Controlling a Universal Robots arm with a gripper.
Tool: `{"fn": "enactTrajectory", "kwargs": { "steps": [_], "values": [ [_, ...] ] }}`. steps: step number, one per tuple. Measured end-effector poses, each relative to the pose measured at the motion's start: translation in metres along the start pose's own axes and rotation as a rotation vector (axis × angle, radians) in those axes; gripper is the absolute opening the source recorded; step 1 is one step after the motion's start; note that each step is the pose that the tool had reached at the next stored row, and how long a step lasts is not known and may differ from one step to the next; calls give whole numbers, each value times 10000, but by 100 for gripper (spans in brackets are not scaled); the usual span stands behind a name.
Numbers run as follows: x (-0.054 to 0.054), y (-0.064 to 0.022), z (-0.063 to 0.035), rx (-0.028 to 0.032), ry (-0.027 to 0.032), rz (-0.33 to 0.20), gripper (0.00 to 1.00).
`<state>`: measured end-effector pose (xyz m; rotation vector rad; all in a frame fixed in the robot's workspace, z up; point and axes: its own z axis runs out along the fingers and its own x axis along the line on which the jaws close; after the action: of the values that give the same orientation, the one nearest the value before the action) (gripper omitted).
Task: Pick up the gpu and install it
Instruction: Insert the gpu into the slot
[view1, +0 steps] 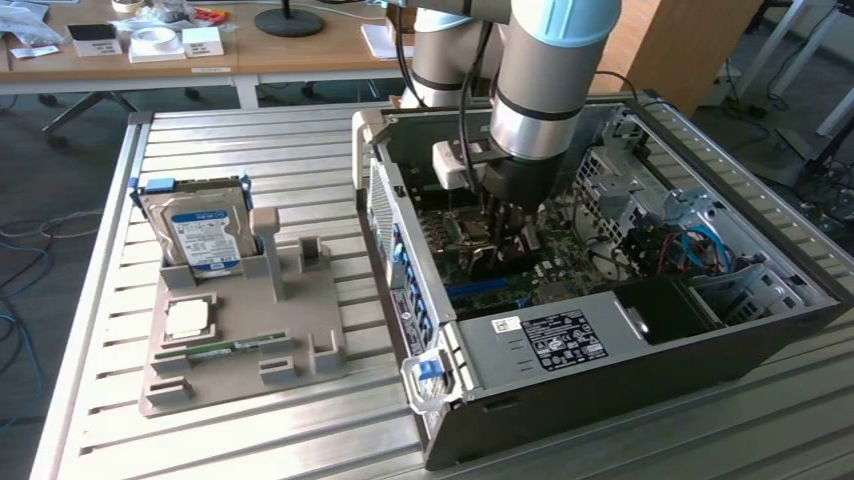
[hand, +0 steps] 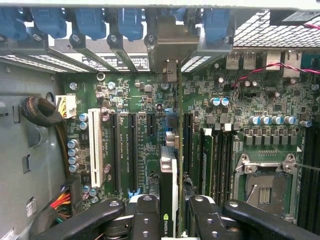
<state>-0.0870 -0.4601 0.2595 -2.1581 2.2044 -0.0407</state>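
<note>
Black-faced gpu (hand: 169, 175) pinched edge-on by the gripper (hand: 172, 220), down inside the open computer case (view1: 641, 380), right over the motherboard (hand: 135, 100) slots, bracket (hand: 170, 42) toward the rear openings. Pickup done; seating in a slot apparently under way, not visibly finished.

bright even light glints off the metal table (view1: 267, 440), dimmer inside the computer case (view1: 627, 400).
</note>
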Motion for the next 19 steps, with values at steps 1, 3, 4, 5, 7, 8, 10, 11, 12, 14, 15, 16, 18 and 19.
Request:
{"fn": "enactTrajectory", "kwargs": {
  "steps": [1, 3, 4, 5, 7, 8, 10, 11, 12, 14, 15, 16, 18, 19],
  "values": [
    [0, 0, 0, 0, 1, 0, 27],
    [0, 1, 9, 2, -4, 2, 27],
    [0, 2, 13, 1, -2, 2, 27],
    [0, 2, 16, 0, 1, 3, 27],
    [1, 3, 17, -2, 3, 4, 27],
    [1, 3, 17, -1, 3, 3, 27],
    [0, 3, 24, 0, -2, 7, 27],
    [0, 4, 30, -1, -2, 18, 27],
    [1, 6, 30, -2, 2, 25, 27],
    [1, 6, 31, -4, 5, 27, 27],
    [1, 7, 32, -4, 5, 28, 27],
    [1, 6, 34, -3, 4, 28, 27],
    [1, 6, 41, -1, 0, 28, 27],
    [1, 7, 51, -1, 0, 28, 27]
  ]
}}
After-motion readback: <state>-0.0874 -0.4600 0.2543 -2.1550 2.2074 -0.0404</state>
